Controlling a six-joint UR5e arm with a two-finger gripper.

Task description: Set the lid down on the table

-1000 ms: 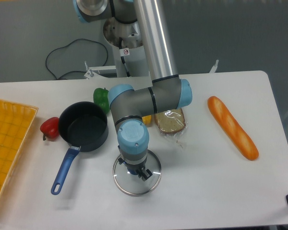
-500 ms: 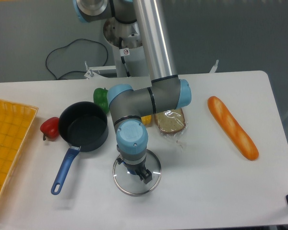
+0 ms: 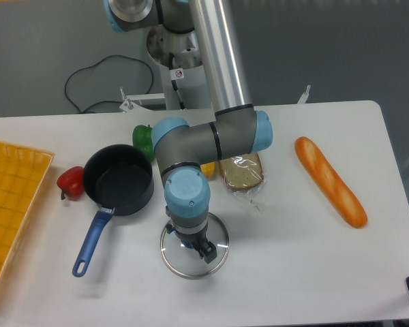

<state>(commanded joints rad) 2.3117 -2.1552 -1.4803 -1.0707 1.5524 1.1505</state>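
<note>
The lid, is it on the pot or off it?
Off. The lid sits over the white table, beside the pot, whose dark inside is uncovered. The gripper is right above its centre.

Saucepan [image 3: 119,179], red pepper [image 3: 70,181], green pepper [image 3: 142,139] and mesh tray [image 3: 10,204] left of gripper; wrapped bread [image 3: 242,172] and baguette [image 3: 329,180] right.

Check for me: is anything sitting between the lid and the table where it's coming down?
Nothing visible is. The lid sits under the gripper on or just above bare table, right of the saucepan handle and in front of the wrapped bread. I can't tell whether it already touches the table.
</note>
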